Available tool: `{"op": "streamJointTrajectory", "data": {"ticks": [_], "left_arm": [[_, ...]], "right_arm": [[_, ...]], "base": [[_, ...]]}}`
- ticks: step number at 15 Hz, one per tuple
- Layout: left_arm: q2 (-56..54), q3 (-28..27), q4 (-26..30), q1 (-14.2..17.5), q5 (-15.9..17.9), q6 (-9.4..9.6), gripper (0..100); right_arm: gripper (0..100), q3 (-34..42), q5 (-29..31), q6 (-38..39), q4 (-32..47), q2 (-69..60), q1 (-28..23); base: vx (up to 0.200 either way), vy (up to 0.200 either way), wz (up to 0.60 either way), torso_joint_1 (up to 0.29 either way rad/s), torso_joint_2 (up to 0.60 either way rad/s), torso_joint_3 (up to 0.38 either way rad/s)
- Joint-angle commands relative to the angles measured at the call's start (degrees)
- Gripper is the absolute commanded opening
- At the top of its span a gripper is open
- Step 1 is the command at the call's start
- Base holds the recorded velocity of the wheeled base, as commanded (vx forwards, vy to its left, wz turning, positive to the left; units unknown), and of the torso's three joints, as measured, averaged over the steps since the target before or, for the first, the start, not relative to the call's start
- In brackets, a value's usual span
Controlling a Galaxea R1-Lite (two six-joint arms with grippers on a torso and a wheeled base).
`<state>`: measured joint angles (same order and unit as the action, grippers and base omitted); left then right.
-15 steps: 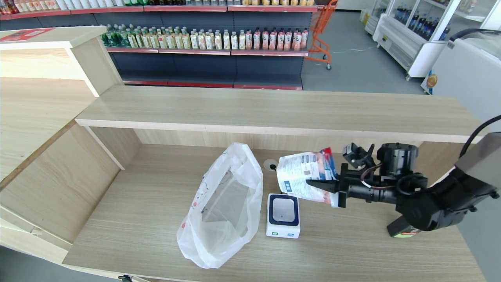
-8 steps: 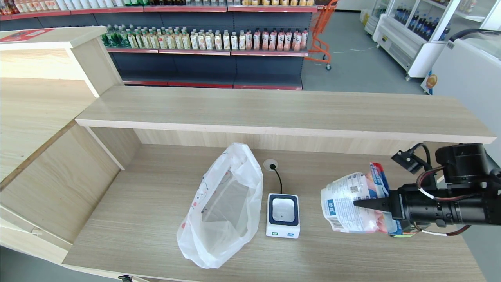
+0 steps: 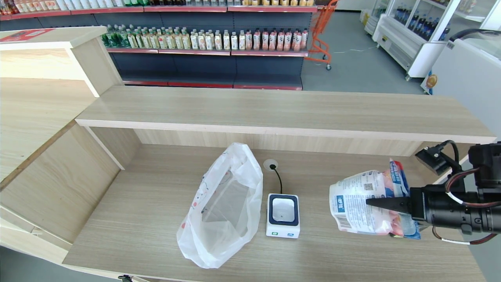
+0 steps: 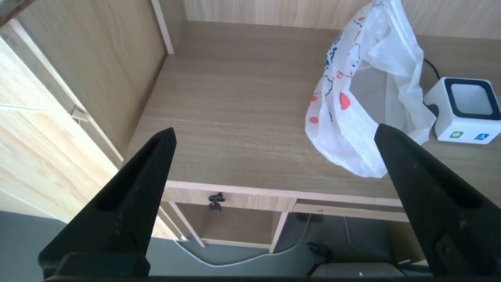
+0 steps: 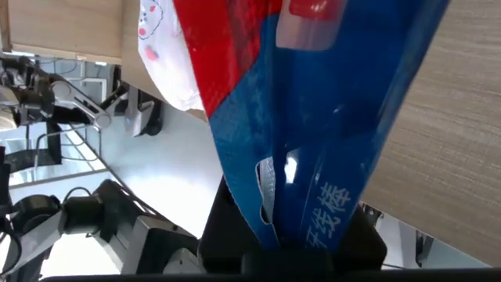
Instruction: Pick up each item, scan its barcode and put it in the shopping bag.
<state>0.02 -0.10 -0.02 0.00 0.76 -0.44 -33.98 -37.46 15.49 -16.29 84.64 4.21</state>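
Observation:
My right gripper (image 3: 385, 205) is shut on a packet of dental floss picks, white with blue and red print, held above the counter's right side, to the right of the scanner. The packet's blue and red edge (image 5: 313, 149) hangs close before the right wrist camera. The small white barcode scanner (image 3: 283, 215) with a dark window sits mid-counter, its cable running to a hole behind it. The white plastic shopping bag (image 3: 224, 203) lies open just left of the scanner; it also appears as the bag (image 4: 364, 90) beside the scanner (image 4: 467, 110). My left gripper (image 4: 274, 196) hangs open off the counter's near left edge.
The wooden counter (image 3: 148, 219) has a raised ledge (image 3: 274, 113) along its back and a side wall on the left. Store shelves with bottles (image 3: 203, 39) and fridges (image 3: 415, 27) stand far behind.
My right arm has carried the packet from above and behind the scanner out to the right and higher, turning it so its printed side faces left. Bag and scanner have not moved.

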Motion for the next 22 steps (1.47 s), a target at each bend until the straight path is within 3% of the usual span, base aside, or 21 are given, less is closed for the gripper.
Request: {"op": "streamJointTrajectory", "data": {"ticks": [1, 4, 6, 10, 14, 15, 22], "left_arm": [[-0.02, 0.01, -0.06, 0.00, -0.05, 0.00, 100], [-0.02, 0.01, 0.02, 0.00, -0.05, 0.09, 100], [-0.02, 0.01, -0.06, 0.00, 0.04, 0.18, 100], [-0.02, 0.01, -0.06, 0.00, 0.04, 0.18, 100], [-0.02, 0.01, -0.06, 0.00, 0.04, 0.18, 100], [-0.02, 0.01, -0.06, 0.00, 0.04, 0.18, 100], [-0.02, 0.01, -0.06, 0.00, 0.04, 0.18, 100]], "right_arm": [[0, -0.04, 0.11, 0.41, -0.06, -0.88, 1.24], [0, -0.30, 1.69, 0.41, -0.24, -0.44, 6.08], [0, -0.65, 6.96, 0.59, -0.24, 1.58, 10.21], [0, -1.62, 12.85, 0.85, -2.35, 9.40, 15.66], [0, -7.86, 21.29, 1.91, -11.75, 23.47, 21.55], [0, -9.27, 23.49, 2.00, -17.29, 28.48, 23.13], [0, -13.75, 23.75, 2.61, -28.89, 40.08, 29.37]], "base": [[0.000, 0.200, 0.00, 0.002, 0.00, -0.002], [0.000, 0.200, 0.00, -0.001, 0.00, 0.002], [0.000, 0.200, 0.00, 0.007, 0.01, -0.002], [0.000, 0.000, 0.00, 0.000, 0.00, 0.000], [0.000, 0.000, 0.00, 0.000, 0.00, 0.000], [0.000, 0.000, 0.00, 0.000, 0.00, 0.000], [0.000, 0.000, 0.00, 0.000, 0.00, 0.000]]}}
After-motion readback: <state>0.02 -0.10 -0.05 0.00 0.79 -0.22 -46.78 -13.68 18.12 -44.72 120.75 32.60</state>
